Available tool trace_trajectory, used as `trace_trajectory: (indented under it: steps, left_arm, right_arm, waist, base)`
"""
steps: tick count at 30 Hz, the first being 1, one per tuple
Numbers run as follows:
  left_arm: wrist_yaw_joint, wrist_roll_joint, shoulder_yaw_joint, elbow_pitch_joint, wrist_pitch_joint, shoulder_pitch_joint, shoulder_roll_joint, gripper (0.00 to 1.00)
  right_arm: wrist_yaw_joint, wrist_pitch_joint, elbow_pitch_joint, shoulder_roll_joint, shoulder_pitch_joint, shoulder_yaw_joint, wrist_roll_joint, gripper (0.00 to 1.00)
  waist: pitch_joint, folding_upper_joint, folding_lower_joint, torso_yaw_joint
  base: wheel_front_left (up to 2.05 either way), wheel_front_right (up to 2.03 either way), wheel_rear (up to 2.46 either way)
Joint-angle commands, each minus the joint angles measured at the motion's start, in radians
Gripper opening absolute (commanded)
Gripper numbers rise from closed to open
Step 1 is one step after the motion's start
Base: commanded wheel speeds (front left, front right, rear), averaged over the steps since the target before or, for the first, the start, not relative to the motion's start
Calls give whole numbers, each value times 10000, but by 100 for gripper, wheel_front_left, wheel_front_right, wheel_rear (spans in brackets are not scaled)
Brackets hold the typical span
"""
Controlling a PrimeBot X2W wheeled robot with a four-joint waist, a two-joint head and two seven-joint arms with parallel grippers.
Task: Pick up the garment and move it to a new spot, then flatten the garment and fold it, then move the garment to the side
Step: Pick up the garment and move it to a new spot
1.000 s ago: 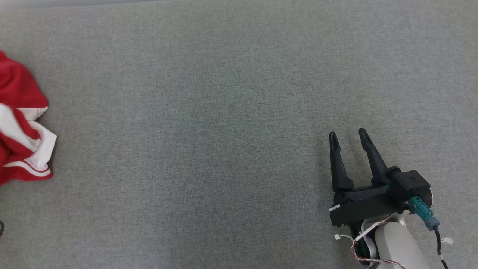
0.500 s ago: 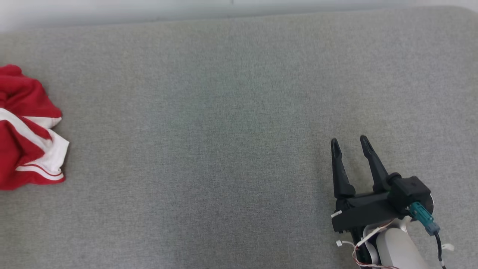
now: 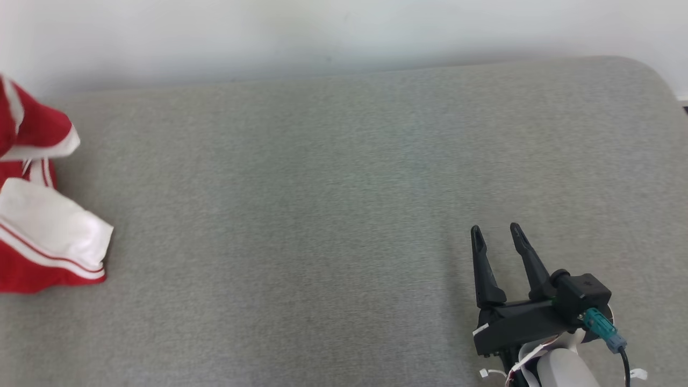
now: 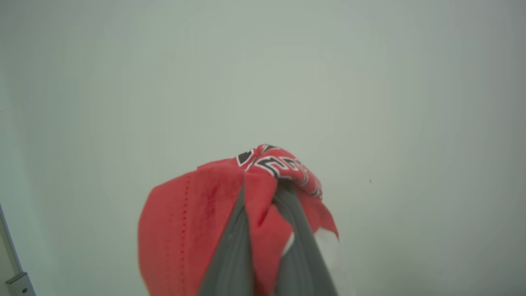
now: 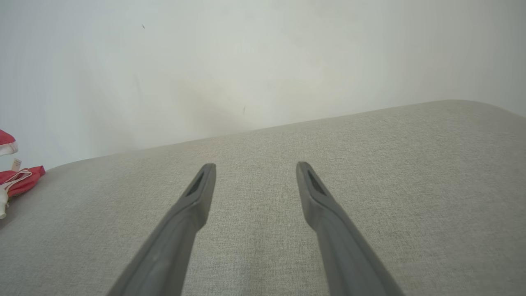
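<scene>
Nearest, at the lower right of the head view, the right gripper [image 3: 494, 229] hangs just above the grey fabric bench [image 3: 322, 215], its 2 dark fingers pointing away from the robot with the jaws spread and nothing between them. Behind the fingers sit a black mount, a teal connector [image 3: 602, 325] with a dark cable, a few loose thin wires and the pale forearm [image 3: 564, 373]. The right wrist view shows the same right gripper [image 5: 255, 165] with bare bench [image 5: 370, 164] cloth visible in the gap between the fingers. Across the bench, well apart from that gripper, the garment [image 3: 48, 236] lies bunched at the far left edge of the head view: red cloth with white panels and thin red-and-white striping. Its lower part rests on the bench, while its upper part runs up and off the left edge. The right wrist view catches a small red and white piece of the garment [image 5: 20, 183] at its left edge, near the bench's back edge. In the left wrist view, the left gripper [image 4: 266, 197] has its jaws pinching a fold of the garment [image 4: 185, 222], red fabric with black-and-white lettering draped over both fingertips. Farthest back, a plain pale wall [image 3: 322, 32] rises behind the bench's rounded rear edge.
</scene>
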Motion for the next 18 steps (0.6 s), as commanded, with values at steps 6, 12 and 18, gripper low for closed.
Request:
trace_trajectory:
  steps: [6, 12, 18]
  left_arm:
    - [-34, 35, -905, -1812, 929, -603, -432, 0]
    - [34, -112, -1869, -2710, 1455, -1041, -1287, 0]
    - [120, -237, -2869, -2824, 1498, -788, -2405, 0]
  right_arm:
    - [-21, -4, 19, 11, 223, 295, 330, 100]
    - [-21, -4, 78, 14, 387, 317, 382, 100]
    - [-21, -4, -16, 17, 342, 213, 352, 100]
  waist:
    - [-414, 0, 2, -991]
    - [-424, 0, 2, -1700]
    - [-246, 0, 2, -2270]
  base:
    - [0, 0, 0]
    - [0, 0, 0]
    - [0, 0, 0]
